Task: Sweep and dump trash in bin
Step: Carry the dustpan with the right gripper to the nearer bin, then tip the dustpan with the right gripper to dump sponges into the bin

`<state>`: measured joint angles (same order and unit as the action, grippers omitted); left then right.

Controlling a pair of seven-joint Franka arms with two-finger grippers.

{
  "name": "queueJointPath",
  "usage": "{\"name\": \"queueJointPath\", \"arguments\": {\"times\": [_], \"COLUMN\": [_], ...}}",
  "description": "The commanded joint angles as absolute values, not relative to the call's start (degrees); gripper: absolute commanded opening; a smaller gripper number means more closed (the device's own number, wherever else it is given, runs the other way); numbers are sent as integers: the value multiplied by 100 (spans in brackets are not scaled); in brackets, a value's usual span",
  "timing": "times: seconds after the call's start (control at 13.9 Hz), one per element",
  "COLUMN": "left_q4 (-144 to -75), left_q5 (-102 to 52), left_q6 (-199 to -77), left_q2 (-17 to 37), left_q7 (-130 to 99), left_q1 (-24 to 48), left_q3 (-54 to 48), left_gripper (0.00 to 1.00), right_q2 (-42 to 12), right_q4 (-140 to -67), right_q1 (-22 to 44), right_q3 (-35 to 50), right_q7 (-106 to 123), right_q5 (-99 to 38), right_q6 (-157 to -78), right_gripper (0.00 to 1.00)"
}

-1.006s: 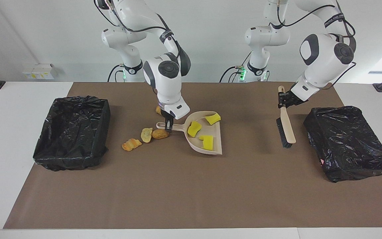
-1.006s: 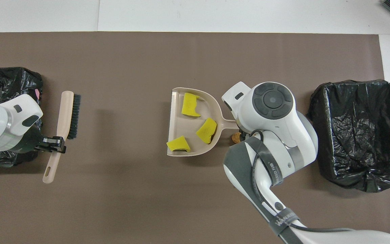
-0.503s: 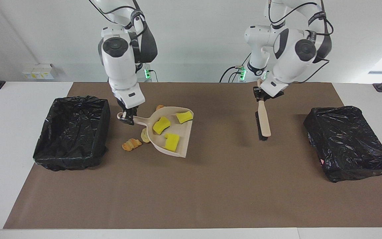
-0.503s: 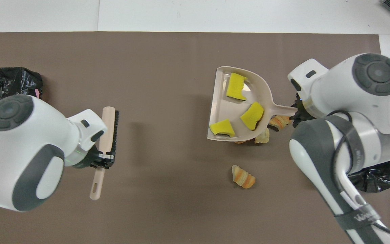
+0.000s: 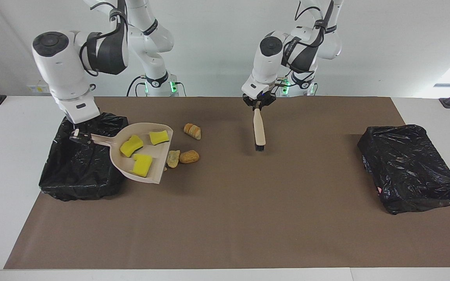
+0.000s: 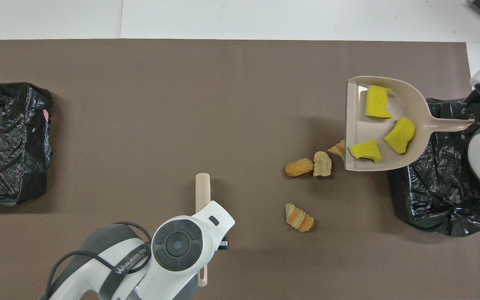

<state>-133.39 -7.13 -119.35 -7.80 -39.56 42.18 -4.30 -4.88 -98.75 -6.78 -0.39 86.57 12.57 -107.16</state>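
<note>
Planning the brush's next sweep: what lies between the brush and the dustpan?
Facing view: three bread pieces on the mat between brush and dustpan; a fourth shows overhead.

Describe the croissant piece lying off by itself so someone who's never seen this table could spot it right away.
Start at the black-lined bin at the right arm's end of the brown mat. Beside it lie golden-brown bread pieces. The striped orange-tan croissant piece lies alone, nearer the robots than the clustered others, touching nothing.
</note>
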Motion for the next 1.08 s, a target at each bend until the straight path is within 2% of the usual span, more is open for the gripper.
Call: {"name": "queueJointPath", "arguments": {"times": [0.0, 0.29, 0.43, 0.79, 1.01], "left_q4": [-13885, -14062, -14115, -14142, -14150], "left_q5": [-729, -896, -914, -932, -932], "left_q6": [-12514, -12840, -12937, -13131, -13122], "left_q2": [-932, -940, -949, -932, -932], "left_q7": [-4340, -4395, -4386, -4280, -3983], "left_q1": [4500, 4658, 4658, 4658, 4606], "left_q3": [-290, -290, -290, -290, -290], "left_gripper": [0, 0, 0, 0, 0], "right_q2": [-335, -246, -150, 491, 580], "right_q4": [-9826, -9861, -10001, -10985, -11066], "right_q1": [-1115, -1590, -1573, -1187, -1239], "right_q3": [9, -9, -9, 18, 9], "right_q7": [9078, 9211, 9159, 8412, 8402], "right_q5": [1861, 3065, 3933, 5368, 5773], "right_q6": [-10591, -10722, -10889, -10828, -10557], "right_gripper": [0, 0, 0, 0, 0]}}
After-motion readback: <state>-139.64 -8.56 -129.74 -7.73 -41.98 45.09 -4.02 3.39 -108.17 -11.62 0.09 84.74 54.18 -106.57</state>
